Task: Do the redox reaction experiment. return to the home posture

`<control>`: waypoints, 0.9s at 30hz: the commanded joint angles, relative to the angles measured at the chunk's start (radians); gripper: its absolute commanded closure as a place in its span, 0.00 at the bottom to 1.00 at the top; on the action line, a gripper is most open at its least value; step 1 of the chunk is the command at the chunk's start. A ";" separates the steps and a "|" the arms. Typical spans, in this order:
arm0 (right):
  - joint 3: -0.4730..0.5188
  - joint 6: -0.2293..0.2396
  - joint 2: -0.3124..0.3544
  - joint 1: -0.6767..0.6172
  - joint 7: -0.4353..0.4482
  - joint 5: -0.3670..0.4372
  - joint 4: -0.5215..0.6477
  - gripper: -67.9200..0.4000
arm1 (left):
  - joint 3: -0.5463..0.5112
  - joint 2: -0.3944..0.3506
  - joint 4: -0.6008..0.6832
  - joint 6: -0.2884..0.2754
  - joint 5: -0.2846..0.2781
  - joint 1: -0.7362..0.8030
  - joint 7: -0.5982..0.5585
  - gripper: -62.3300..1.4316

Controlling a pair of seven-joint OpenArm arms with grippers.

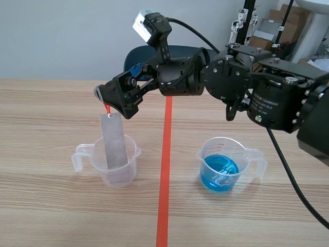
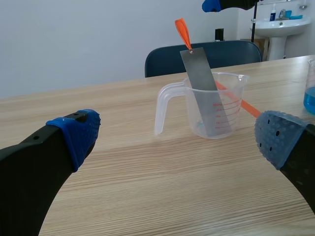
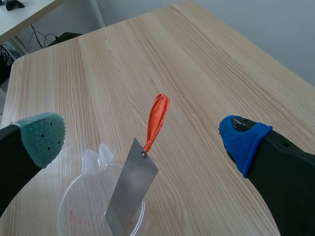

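Observation:
A grey metal strip (image 1: 114, 141) with an orange loop (image 1: 107, 109) at its top leans inside a clear measuring beaker (image 1: 128, 172) left of the tape line. My right gripper (image 1: 110, 100), reaching across from the right, hovers just above the loop. In the right wrist view it (image 3: 142, 137) is open, with the loop (image 3: 156, 120) and strip (image 3: 132, 189) free between the fingers. A second beaker (image 1: 221, 167) holding blue liquid stands right of the line. My left gripper (image 2: 178, 135) is open, low over the table, short of the strip's beaker (image 2: 226, 113).
An orange-red tape line (image 1: 165, 170) runs down the table's middle. A dark blue chair (image 1: 169, 54) stands behind the far edge. The blue beaker's edge (image 2: 310, 93) shows beside my left gripper's far finger.

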 commanded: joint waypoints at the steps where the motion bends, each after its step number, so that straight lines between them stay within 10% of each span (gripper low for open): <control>1: 0.015 0.001 0.002 0.028 0.011 0.007 0.024 0.01 | -0.006 -0.006 0.016 0.002 -0.006 0.003 -0.009 0.00; 27: 0.011 0.001 0.002 0.028 -0.005 0.007 0.024 0.01 | -0.006 -0.006 0.016 0.002 -0.006 0.003 -0.009 0.00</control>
